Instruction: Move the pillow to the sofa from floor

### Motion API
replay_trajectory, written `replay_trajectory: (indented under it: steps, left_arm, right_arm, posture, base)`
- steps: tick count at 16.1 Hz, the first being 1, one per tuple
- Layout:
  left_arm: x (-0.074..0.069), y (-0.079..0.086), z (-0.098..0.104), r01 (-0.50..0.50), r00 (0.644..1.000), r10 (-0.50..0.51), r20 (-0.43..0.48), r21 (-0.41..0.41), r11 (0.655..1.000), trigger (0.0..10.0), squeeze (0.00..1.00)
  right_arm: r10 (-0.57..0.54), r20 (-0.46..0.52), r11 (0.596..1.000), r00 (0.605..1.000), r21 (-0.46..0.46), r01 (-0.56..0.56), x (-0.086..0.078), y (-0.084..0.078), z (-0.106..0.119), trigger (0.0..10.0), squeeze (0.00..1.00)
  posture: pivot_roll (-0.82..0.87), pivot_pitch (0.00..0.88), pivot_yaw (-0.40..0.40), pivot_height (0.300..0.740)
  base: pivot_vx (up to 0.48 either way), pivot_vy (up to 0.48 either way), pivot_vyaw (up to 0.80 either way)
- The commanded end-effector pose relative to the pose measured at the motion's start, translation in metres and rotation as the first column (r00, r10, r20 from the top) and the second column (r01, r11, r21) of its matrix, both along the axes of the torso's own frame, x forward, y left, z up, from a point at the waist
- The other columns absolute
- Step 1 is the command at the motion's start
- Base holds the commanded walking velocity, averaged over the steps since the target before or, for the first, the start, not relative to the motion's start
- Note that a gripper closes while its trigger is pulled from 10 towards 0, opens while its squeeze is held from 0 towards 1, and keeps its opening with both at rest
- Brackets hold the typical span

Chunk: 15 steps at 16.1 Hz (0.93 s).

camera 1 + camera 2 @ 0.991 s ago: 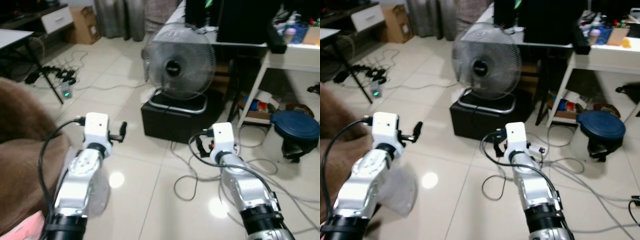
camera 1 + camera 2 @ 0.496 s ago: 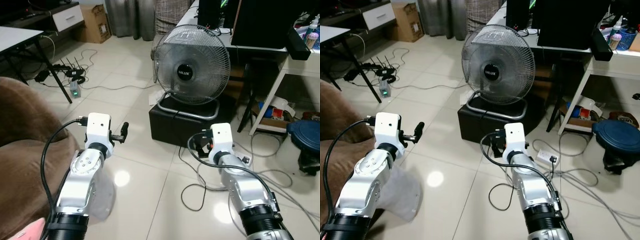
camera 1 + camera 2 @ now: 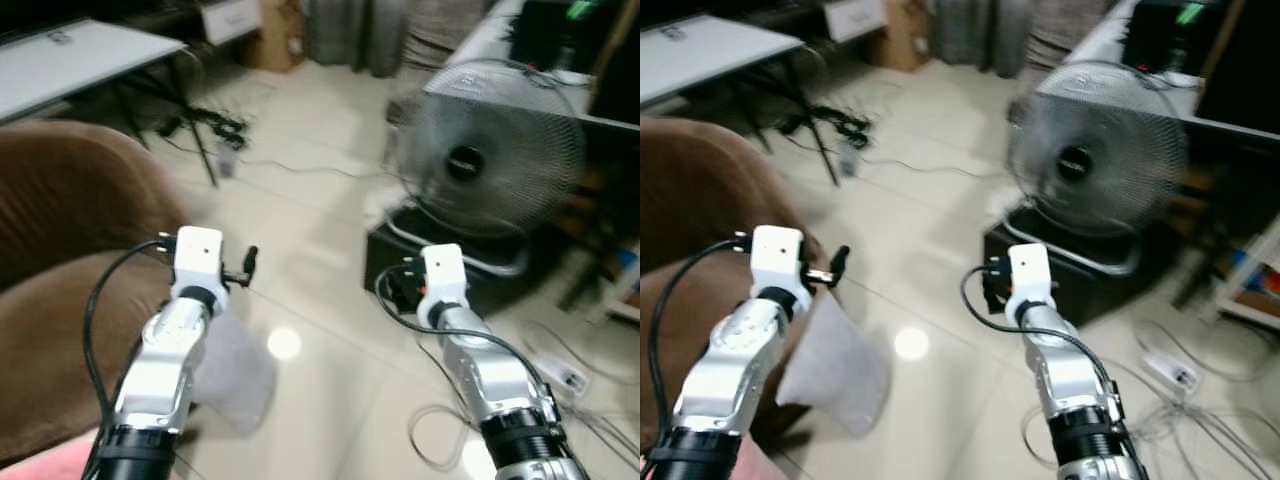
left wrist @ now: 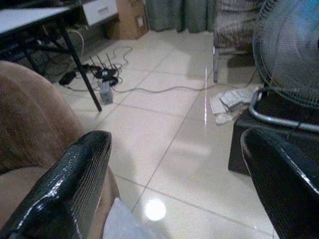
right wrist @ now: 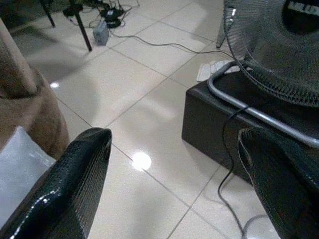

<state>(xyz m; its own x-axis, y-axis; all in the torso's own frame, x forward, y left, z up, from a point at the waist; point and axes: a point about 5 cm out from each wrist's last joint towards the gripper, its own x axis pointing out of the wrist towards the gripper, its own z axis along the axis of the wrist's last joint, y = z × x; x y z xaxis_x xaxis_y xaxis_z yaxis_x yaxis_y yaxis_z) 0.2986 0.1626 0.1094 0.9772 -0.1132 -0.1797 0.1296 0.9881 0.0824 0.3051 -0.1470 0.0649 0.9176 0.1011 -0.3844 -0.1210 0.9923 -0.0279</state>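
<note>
A pale grey pillow (image 3: 835, 365) lies on the tiled floor, leaning against the front of the brown sofa (image 3: 70, 220) at the left. It sits just below my left forearm. My left gripper (image 4: 177, 144) is held out above the floor past the pillow's upper edge (image 4: 122, 221), open and holding nothing. My right gripper (image 5: 174, 139) is raised level with it to the right, open and holding nothing, with the pillow (image 5: 20, 164) off to its left side. Both arms are stretched forward side by side.
A large floor fan (image 3: 490, 165) stands on a black box (image 3: 440, 270) ahead right. A white table (image 3: 70, 55) stands beyond the sofa, with cables and a power strip (image 3: 215, 125) on the floor by its leg. More cables trail at right (image 3: 560, 375).
The whole view has swung to the left: the sofa and pillow now take up more of the picture and the fan has slid right. Both arms keep the same pose, grippers open.
</note>
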Motion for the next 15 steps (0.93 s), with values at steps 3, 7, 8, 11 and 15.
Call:
replay_trajectory:
  steps: [3, 7, 8, 11, 15]
  left_arm:
    - [-0.0003, 0.0024, 0.0015, 0.002, 1.0, -0.002, 0.007, 0.017, 1.0, 10.0, 0.0]
    - [-0.0007, 0.003, 0.0008, -0.002, 1.0, 0.002, 0.008, 0.02, 1.0, 10.0, 0.0]
    - [-0.0005, 0.003, 0.0009, -0.003, 1.0, 0.003, 0.008, 0.021, 1.0, 10.0, 0.0]
    - [-0.0004, 0.0035, 0.0012, -0.008, 1.0, 0.008, 0.012, 0.024, 1.0, 10.0, 0.0]
    - [0.0013, 0.0108, 0.0055, -0.065, 0.994, 0.058, 0.09, 0.071, 0.995, 10.0, 0.0]
  right_arm:
    - [0.004, 0.005, 1.0, 1.0, 0.003, -0.004, 0.0018, -0.0011, 0.0012, 10.0, 0.0]
    - [0.015, 0.002, 1.0, 1.0, 0.001, -0.015, 0.0026, -0.0004, 0.0001, 10.0, 0.0]
    - [0.017, 0.001, 1.0, 1.0, 0.001, -0.017, 0.003, -0.0004, 0.0, 10.0, 0.0]
    - [0.022, -0.001, 1.0, 1.0, -0.007, -0.022, 0.0041, -0.0011, -0.0011, 10.0, 0.0]
    - [0.065, 0.049, 0.996, 0.997, -0.064, -0.062, 0.0074, -0.003, 0.0022, 10.0, 0.0]
  posture:
    - [-0.01, 0.0, 0.045, 0.74]
    - [-0.01, 0.0, 0.037, 0.74]
    - [0.0, 0.0, 0.035, 0.74]
    - [0.0, 0.0, 0.032, 0.74]
    - [0.0, 0.0, 0.03, 0.74]
  base:
    - [0.354, 0.0, 0.8]
    - [0.343, 0.0, 0.8]
    - [0.341, 0.0, 0.8]
    - [0.321, 0.0, 0.8]
    - [0.0, 0.0, 0.2]
